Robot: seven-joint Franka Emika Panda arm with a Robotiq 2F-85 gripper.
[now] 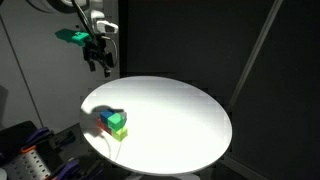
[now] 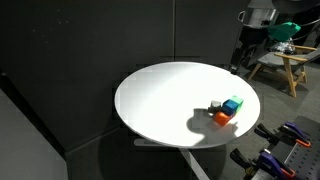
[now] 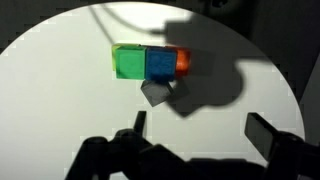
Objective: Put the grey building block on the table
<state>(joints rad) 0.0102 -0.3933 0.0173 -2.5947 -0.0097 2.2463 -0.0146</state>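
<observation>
The grey building block [image 3: 153,92] is a small dull cube lying on the round white table [image 3: 60,100], just beside the blue block [image 3: 160,62]. It also shows in an exterior view [image 2: 214,105]. The blue block sits beside a green block [image 3: 130,62] and on top of an orange block [image 3: 183,62]. My gripper [image 3: 200,130] is open and empty, high above the table and apart from the blocks. In both exterior views it hangs over the table's far edge [image 1: 100,62] [image 2: 238,62]. The block cluster [image 1: 114,123] lies near the table's rim.
The table [image 1: 190,110] [image 2: 160,95] stands before dark curtains. A wooden armchair [image 2: 285,65] is behind the arm. Clamps and tools lie off the table's edge [image 1: 40,160] [image 2: 285,140]. The gripper casts a large shadow [image 3: 205,75] beside the blocks.
</observation>
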